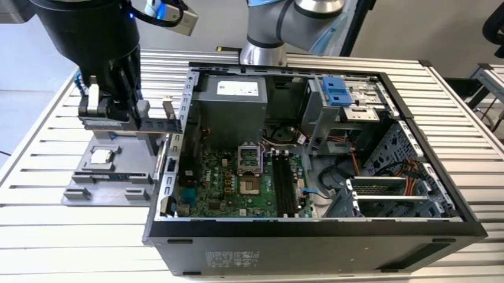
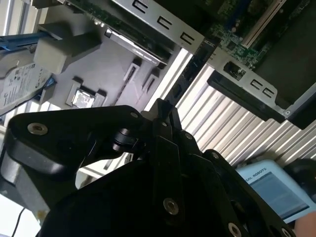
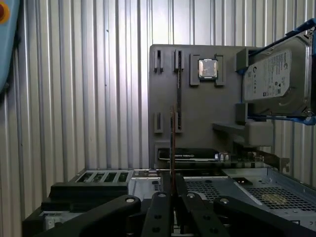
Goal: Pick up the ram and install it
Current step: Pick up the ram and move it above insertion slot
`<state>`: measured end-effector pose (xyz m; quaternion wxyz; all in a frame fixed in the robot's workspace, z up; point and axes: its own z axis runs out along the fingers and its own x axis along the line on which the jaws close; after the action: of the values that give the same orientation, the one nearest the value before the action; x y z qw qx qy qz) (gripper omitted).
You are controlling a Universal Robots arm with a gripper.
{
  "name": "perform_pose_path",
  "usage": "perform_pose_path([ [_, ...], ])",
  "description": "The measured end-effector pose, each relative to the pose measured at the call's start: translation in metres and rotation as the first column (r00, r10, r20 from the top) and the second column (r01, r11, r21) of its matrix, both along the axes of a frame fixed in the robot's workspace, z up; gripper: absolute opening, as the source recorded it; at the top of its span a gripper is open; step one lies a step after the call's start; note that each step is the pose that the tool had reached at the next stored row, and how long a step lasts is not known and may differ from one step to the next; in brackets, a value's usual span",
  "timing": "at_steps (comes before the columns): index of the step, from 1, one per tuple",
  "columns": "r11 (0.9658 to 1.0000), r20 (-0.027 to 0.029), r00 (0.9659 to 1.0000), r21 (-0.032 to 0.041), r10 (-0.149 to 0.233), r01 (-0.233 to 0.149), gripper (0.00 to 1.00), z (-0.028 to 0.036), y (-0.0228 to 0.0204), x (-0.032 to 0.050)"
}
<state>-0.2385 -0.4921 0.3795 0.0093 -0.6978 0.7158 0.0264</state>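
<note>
Gripper (image 3: 172, 183) clamps ram (image 3: 172, 133) above grey tray (image 3: 197, 113), computer case (image 1: 315, 236) alongside.

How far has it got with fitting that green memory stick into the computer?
Done: the pick-up, it seems. The tool is closed on the ram, seen edge-on in the first wrist view in front of the grey tray. In hand: the tool holds it over that tray, beside the computer case. Left: the install; the motherboard's black slots look empty.
</note>
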Motion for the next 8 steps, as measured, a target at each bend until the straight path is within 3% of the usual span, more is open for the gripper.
perform_pose_path([
  [8, 1.0000, -0.0029, 1.0000, -0.0001, 0.000, 0.000, 0.00, 0.0000, 0.0000, 0.0164],
])
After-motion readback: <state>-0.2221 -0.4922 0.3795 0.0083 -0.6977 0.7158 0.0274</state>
